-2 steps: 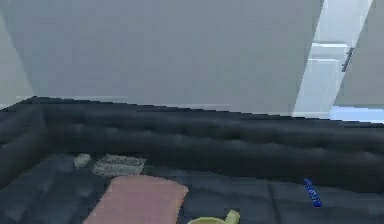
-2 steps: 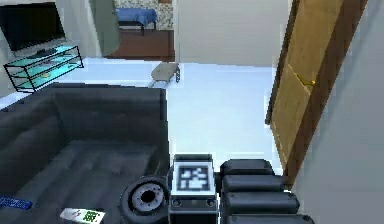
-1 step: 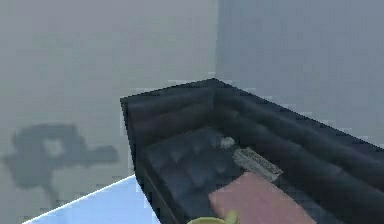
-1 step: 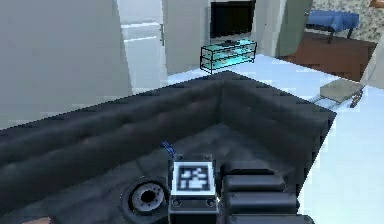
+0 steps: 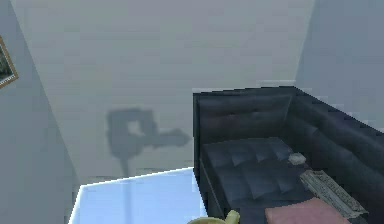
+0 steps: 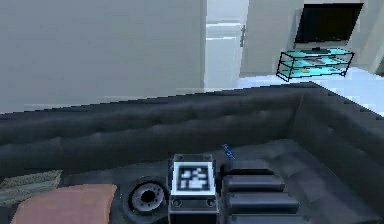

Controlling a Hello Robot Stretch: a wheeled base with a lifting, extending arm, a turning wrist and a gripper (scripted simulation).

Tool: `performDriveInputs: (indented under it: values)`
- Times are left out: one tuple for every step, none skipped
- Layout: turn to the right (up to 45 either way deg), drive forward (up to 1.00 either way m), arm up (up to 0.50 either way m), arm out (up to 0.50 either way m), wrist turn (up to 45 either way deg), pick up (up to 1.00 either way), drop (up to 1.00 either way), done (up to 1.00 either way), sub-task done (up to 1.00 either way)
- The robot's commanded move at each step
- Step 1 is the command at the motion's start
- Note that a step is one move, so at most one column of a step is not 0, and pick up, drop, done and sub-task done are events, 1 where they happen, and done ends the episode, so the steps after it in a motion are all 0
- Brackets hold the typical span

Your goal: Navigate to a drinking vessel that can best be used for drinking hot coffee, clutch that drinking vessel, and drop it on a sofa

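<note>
A dark tufted corner sofa (image 5: 250, 150) stands at the forward view's right, and its long back (image 6: 150, 125) runs across the arm side view. My arm (image 6: 250, 195) reaches over the seat from the bottom edge, with a white marked square (image 6: 192, 178) at its end. The gripper (image 6: 148, 197) is the dark round body left of that square, low over the sofa seat. I cannot make out its far end, so I cannot tell whether it holds anything. A yellowish thing (image 5: 216, 217) pokes up at the forward view's bottom edge.
On the sofa lie a pink cushion (image 5: 305, 212) (image 6: 70, 205), a patterned grey item (image 5: 335, 190) (image 6: 30, 183), a small grey object (image 5: 296, 157) and a small blue thing (image 6: 228, 152). Pale blue floor lies left of the sofa. Beyond are a white door (image 6: 225, 40) and a TV (image 6: 330, 22) on a teal stand (image 6: 315, 62).
</note>
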Motion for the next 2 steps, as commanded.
performDriveInputs:
  values:
    - [0.0,0.0,0.0,0.4,0.0,0.0,0.0,0.0,0.0]
    - [0.0,0.0,0.0,0.0,45.0,0.0,0.0,0.0,0.0]
